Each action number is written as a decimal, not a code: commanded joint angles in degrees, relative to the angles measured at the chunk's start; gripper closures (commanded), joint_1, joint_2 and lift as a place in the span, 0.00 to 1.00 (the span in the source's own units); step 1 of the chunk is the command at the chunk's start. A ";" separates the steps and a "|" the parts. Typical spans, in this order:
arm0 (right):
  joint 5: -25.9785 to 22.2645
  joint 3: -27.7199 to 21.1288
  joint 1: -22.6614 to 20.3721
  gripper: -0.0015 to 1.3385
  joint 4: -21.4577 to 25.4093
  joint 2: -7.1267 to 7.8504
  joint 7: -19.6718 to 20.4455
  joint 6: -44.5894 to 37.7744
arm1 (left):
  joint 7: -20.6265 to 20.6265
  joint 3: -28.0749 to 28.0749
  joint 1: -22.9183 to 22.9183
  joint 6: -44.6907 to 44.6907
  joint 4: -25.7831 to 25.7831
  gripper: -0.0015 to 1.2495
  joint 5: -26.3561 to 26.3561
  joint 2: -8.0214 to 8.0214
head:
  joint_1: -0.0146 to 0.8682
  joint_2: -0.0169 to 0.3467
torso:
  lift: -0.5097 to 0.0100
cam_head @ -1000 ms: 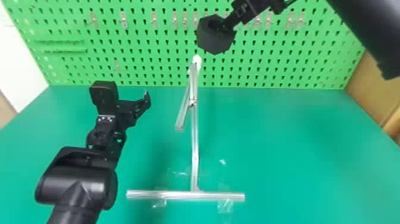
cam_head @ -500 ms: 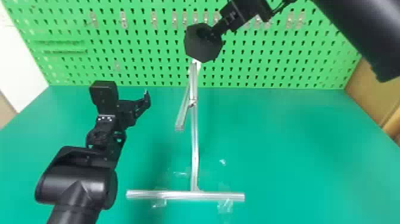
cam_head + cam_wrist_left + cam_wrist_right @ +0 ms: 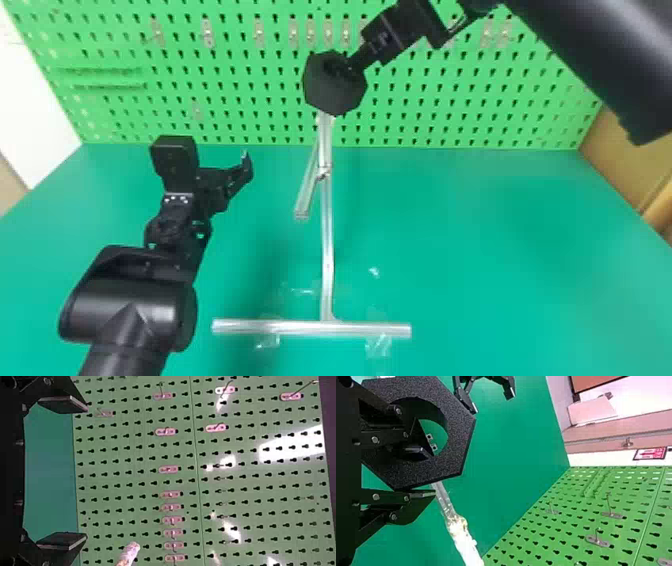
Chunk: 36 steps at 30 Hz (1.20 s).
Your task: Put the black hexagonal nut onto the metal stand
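The black hexagonal nut (image 3: 332,95) could bump the metal stand (image 3: 327,240) and tip it or push it over. That would happen if the right gripper (image 3: 432,473) brings the nut down while the hole and the stand's white tip (image 3: 468,550) don't line up. I can't tell how far in front of or behind the tip the nut is, so it could miss the tip and drop. The nut could also twist, because it is pinched on just one side and a hard knock might turn it. Letting go too soon would make it fall onto the green table (image 3: 500,250).

The right gripper is closed on the nut's wall, with one finger inside the hole and the other outside. In the head view, the nut hangs at about 7 o'clock from those fingertips. It is at 12 o'clock over the stand and looks very near the top, but in the right wrist view the tip is outside the hole, just beside the nut.

The left gripper (image 3: 86,471) is wide open and has nothing in it. In the head view it waits at 10 o'clock from the middle of the stand. I think the next job is to line up the hole with the tip and slide the nut on gently.
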<state>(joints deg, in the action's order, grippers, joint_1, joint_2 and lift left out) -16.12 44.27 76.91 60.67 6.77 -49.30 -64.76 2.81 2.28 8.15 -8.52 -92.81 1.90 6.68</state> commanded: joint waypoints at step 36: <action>-3.22 0.73 -1.24 0.84 -1.78 0.70 -0.01 5.00 | 0.00 -0.17 0.02 0.00 0.00 0.12 0.21 0.00 | 0.80 0.27 | 0.98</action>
<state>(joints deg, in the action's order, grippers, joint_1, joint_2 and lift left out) -19.70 45.43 75.54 59.04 7.40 -49.33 -59.83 2.81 2.11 8.18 -8.52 -92.81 2.11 6.68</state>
